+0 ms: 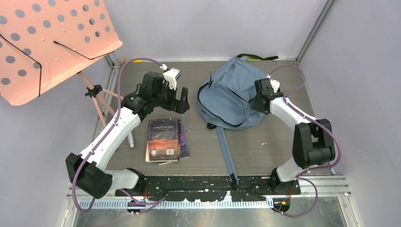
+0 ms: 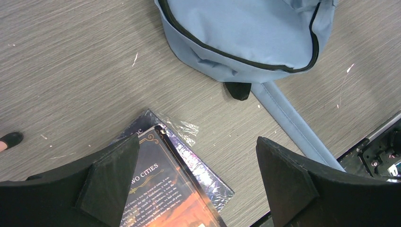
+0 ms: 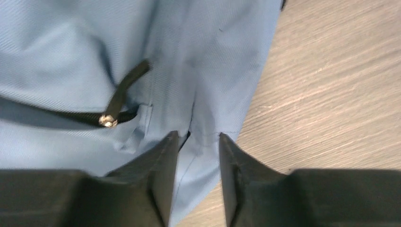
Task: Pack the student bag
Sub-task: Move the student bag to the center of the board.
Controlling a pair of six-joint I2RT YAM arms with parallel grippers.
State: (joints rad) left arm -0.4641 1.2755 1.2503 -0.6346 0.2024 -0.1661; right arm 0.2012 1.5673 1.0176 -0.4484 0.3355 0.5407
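Lying on the far right part of the table [image 1: 265,146], the backpack [image 1: 231,94] trails one long strap [image 1: 224,151] toward the near edge. The right gripper [image 3: 197,142] sits on its right side beside a zipper pull [image 3: 109,120], jaws narrowly parted around a fabric fold; whether they pinch it cannot be told. The left gripper [image 2: 197,142] hovers wide open over stacked books [image 2: 170,189] left of the backpack.

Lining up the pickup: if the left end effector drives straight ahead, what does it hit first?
Most likely the book, near its far corner; depth is unclear, so it could catch the table beside it.
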